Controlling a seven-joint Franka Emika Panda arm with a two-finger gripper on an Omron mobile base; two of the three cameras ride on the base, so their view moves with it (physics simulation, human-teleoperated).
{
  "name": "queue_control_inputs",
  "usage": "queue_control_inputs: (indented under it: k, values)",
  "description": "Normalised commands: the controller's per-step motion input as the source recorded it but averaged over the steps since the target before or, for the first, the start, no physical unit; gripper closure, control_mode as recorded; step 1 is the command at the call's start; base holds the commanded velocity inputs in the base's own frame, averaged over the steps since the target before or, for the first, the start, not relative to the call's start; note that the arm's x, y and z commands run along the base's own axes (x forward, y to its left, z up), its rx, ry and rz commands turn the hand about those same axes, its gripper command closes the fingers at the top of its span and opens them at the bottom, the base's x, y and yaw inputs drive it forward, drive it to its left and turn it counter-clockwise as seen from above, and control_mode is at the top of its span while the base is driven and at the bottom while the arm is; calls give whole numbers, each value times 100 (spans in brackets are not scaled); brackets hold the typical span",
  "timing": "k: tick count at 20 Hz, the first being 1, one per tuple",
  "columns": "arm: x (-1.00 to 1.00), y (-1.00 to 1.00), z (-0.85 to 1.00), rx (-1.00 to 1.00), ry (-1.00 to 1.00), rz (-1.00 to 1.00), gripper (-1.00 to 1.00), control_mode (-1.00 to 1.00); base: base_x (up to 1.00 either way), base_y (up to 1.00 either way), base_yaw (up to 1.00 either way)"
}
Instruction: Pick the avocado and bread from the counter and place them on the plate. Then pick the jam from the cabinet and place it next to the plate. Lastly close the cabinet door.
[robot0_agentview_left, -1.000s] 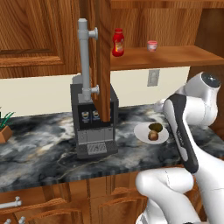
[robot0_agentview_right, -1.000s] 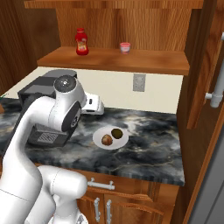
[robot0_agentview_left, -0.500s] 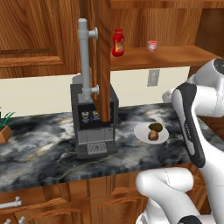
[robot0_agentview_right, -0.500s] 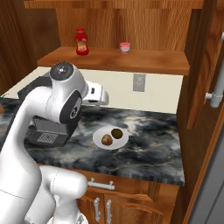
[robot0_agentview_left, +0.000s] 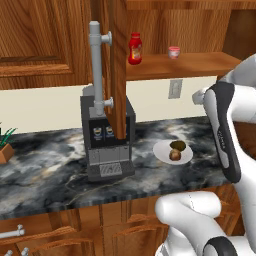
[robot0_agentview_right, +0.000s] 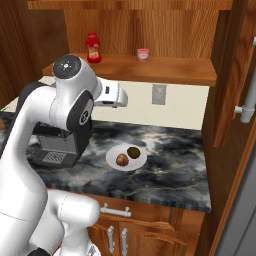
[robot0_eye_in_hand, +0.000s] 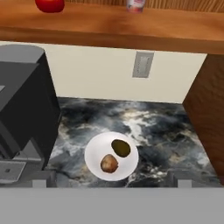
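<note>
A: The dark marble counter (robot0_agentview_right: 170, 165) carries the plate (robot0_eye_in_hand: 94, 164) at lower centre of the hand view, with the avocado (robot0_eye_in_hand: 120, 147) and bread (robot0_eye_in_hand: 109, 163) already on it.

B: So the jam (robot0_agentview_right: 143, 54) looks to be next, on the cabinet (robot0_agentview_right: 150, 20) shelf at upper centre.

A: The arm needs to rise and reach; its claw is open wide.

B: The red bottle (robot0_agentview_right: 92, 47) and the coffee machine (robot0_agentview_left: 107, 140) stand off to the left.
</note>
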Motion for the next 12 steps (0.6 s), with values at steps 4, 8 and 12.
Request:
queue_control_inputs:
  k: [4,8,12]
  values:
    - [0,0,43,0,-18,0,-100,-100,0,0,0]
    - [0,0,46,0,-18,0,-100,-100,0,0,0]
    - [1,0,42,0,-13,-1,-100,-100,0,0,0]
